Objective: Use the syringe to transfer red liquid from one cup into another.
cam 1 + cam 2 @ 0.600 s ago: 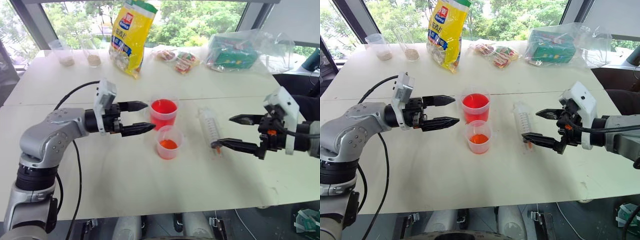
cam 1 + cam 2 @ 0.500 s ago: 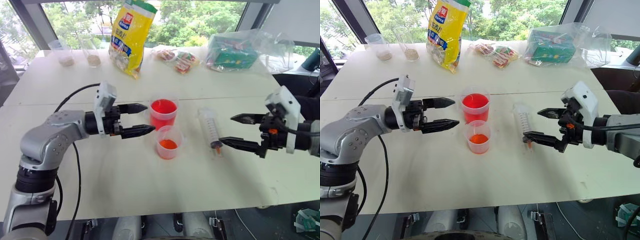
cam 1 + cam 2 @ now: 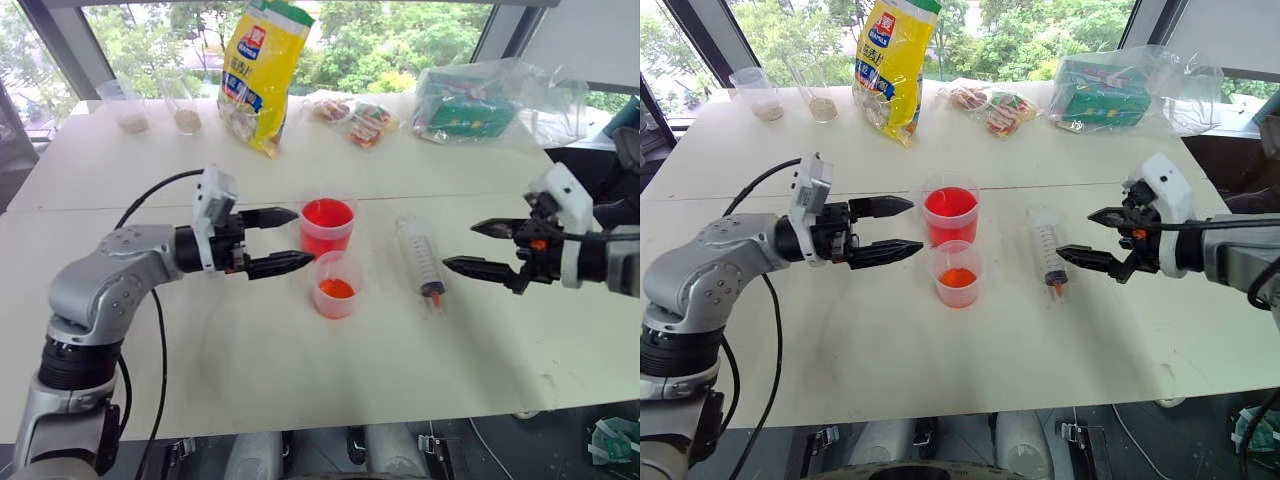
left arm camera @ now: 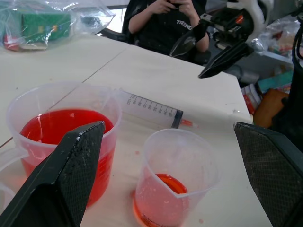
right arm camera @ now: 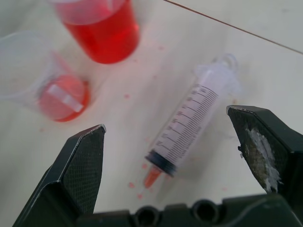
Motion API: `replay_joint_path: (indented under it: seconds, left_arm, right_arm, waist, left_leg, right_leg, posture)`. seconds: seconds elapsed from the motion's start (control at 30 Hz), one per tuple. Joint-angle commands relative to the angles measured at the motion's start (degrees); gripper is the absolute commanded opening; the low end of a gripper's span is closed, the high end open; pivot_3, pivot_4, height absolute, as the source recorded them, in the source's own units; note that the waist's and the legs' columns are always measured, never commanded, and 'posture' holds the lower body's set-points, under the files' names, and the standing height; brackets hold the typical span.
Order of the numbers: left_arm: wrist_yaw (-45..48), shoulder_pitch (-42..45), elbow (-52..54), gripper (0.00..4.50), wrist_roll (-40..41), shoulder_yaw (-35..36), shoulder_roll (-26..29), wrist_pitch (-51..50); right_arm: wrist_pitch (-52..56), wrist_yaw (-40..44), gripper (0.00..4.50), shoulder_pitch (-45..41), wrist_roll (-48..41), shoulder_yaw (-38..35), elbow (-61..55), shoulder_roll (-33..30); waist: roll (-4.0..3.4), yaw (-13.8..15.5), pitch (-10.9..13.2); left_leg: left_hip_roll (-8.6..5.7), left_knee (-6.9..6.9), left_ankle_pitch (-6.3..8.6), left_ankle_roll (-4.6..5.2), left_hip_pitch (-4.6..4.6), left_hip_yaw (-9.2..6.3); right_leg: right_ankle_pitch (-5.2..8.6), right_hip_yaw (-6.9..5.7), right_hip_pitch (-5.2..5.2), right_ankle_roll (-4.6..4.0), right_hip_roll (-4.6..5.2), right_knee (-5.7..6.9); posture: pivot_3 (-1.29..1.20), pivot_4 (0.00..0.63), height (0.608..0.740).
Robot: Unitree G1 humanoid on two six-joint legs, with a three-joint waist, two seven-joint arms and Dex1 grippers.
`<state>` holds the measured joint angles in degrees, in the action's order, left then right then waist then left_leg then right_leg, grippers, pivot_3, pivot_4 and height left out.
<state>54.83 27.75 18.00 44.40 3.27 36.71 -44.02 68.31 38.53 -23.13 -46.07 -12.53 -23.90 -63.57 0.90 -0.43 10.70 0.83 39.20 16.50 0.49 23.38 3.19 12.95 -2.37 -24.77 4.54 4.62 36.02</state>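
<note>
From the head views, the syringe (image 3: 422,259) lies flat on the desk (image 3: 250,370) near its middle, just left of the right tool (image 3: 482,249), whose fingers stand apart, empty. The left tool (image 3: 283,240), also spread, hovers beside the tall red cup (image 3: 327,226) and the smaller cup (image 3: 337,285).

The right wrist view shows the syringe (image 5: 189,120) between the spread fingers, untouched.
</note>
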Motion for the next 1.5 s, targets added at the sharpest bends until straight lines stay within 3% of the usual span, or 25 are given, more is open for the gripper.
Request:
replay_joint_path:
  seconds: [0.03,0.13,0.23,0.87,0.97,1.03,1.13,1.33,1.5]
  left_arm:
    - [0.1,1.5,-0.3,4.5,-0.5,-0.7,-1.4,1.9]
    - [0.4,2.4,-1.2,4.5,-1.1,-1.2,-2.0,2.6]
    - [0.6,2.5,-1.3,4.5,-1.4,-1.7,-2.1,3.1]
    - [-2.3,0.0,-0.1,4.5,-4.4,-1.4,-4.1,6.3]
    - [-3.5,-0.7,0.7,4.5,-4.5,-0.8,-4.2,6.4]
    - [-4.1,-0.9,0.9,4.5,-4.3,-0.5,-4.2,6.3]
    - [-4.5,-0.9,1.2,4.5,-4.1,-0.3,-4.0,6.1]
    - [-4.2,0.7,0.0,4.5,-4.3,-0.6,-3.7,6.0]
    - [-2.4,3.3,-2.7,4.5,-4.7,-1.2,-3.1,6.3]
  right_arm:
    - [9.4,-3.7,4.48,-7.5,0.6,4.2,4.5,1.8]
    - [17.1,-7.2,4.48,-15.6,2.6,9.2,10.8,6.3]
    - [17.9,-9.3,4.48,-21.0,6.7,13.6,17.3,10.4]
    - [3.4,-4.7,4.48,-35.1,27.0,33.7,48.3,26.8]
    - [2.7,-2.5,3.75,-34.9,29.1,35.5,49.2,27.1]
    - [2.7,-1.3,2.79,-34.4,30.0,36.0,49.1,27.3]
    - [3.9,0.2,1.76,-33.3,30.7,36.3,46.8,27.1]
    - [7.5,-0.1,1.61,-31.3,30.5,31.9,40.1,25.6]
    - [7.4,-0.7,1.61,-28.2,27.9,21.2,28.5,23.4]
  waist:
    - [0.0,-0.1,0.0]
    - [0.0,-0.3,0.0]
    - [0.0,-0.2,0.0]
    - [-0.01,-0.6,0.0]
    - [0.01,-0.4,0.0]
    - [0.01,-0.4,0.0]
    - [0.02,-0.5,0.0]
    - [0.01,-0.3,0.0]
    - [-0.03,-0.1,0.0]
  left_leg:
    - [0.0,0.0,0.0,0.0,0.0,0.0]
    - [0.01,0.02,-0.01,0.0,-0.01,0.0]
    - [0.01,0.01,-0.01,0.0,0.0,-0.02]
    - [0.0,-0.01,0.0,0.01,0.01,0.04]
    - [0.0,-0.01,0.0,0.01,0.0,0.02]
    - [0.0,0.0,0.0,0.01,-0.01,0.03]
    - [0.01,0.0,0.0,0.01,-0.03,0.02]
    - [0.02,-0.01,0.0,0.01,-0.03,-0.01]
    - [0.0,-0.01,0.0,0.01,0.03,-0.01]
  right_leg:
    - [0.0,0.01,0.0,0.0,0.0,0.0]
    - [-0.03,0.03,-0.01,-0.05,-0.02,0.01]
    - [-0.04,0.02,-0.02,-0.05,-0.04,0.03]
    - [-0.17,0.0,-0.06,0.18,-0.05,0.06]
    - [-0.17,0.0,-0.03,0.18,-0.05,0.07]
    - [-0.17,0.0,-0.02,0.18,-0.04,0.07]
    - [-0.17,0.0,-0.01,0.18,-0.04,0.07]
    - [-0.17,-0.03,-0.01,0.18,-0.05,0.08]
    - [-0.17,-0.04,-0.03,0.18,-0.02,0.06]
  posture:
    - [0.0,0.15,0.74]
    - [0.0,0.15,0.74]
    - [0.0,0.15,0.74]
    - [0.0,0.15,0.74]
    - [0.0,0.15,0.74]
    - [0.0,0.15,0.74]
    - [0.0,0.15,0.74]
    - [0.0,0.15,0.74]
    - [0.0,0.15,0.74]
